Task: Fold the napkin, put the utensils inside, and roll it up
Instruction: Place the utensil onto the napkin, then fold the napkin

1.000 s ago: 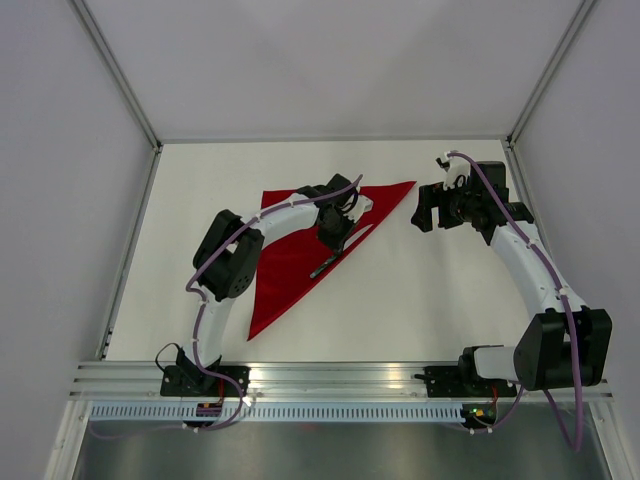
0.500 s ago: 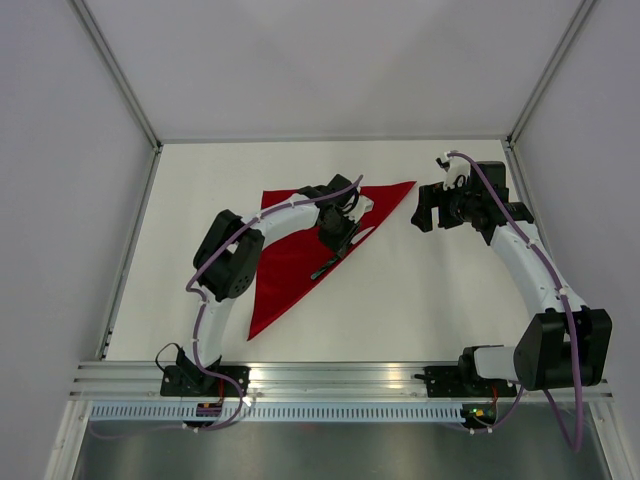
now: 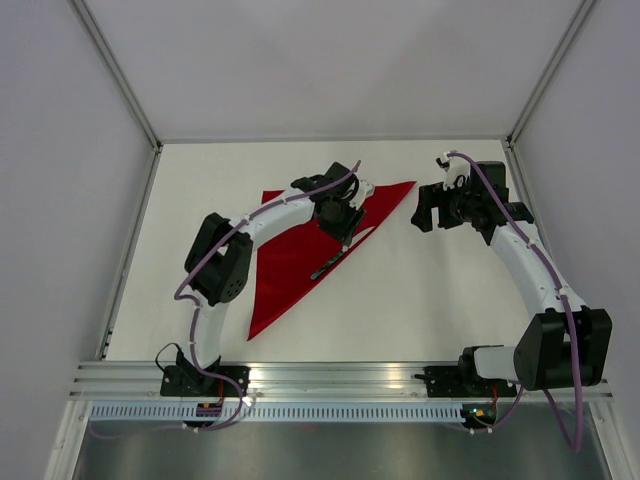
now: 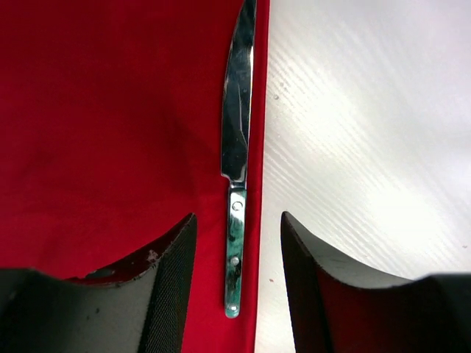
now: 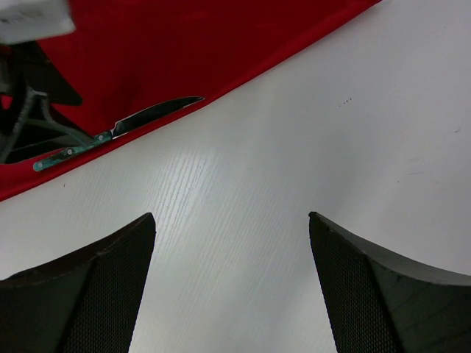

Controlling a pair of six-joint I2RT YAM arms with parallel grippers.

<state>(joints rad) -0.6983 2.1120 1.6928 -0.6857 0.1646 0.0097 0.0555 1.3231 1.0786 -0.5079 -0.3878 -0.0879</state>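
Left wrist view: the left jaws stand apart at the bottom of the frame, one on each side of the table knife's (image 4: 237, 147) handle and touching nothing. The knife lies flat on the red napkin (image 4: 110, 110), just inside the cloth's edge and parallel to it. Its riveted, greenish handle is nearest the camera and its blade points away, with bare white worktop (image 4: 368, 147) right beside it. From the top external camera, the napkin (image 3: 285, 270) is already folded to a triangle, its sharp near corner pointing toward the arm bases. The knife (image 3: 330, 263) lies along its long right edge, with the left arm's wrist (image 3: 338, 205) just beyond it. A second ago those jaws were shut and lower, closer to the knife; they have since parted and drawn back toward the far side, so the knife looks released and lying free. Farther right, the right jaws are wide apart and empty, hovering over bare worktop near the napkin's far corner, unchanged over the last second. Only this one utensil is visible, so I judge the placing step underway, with rolling not yet begun.
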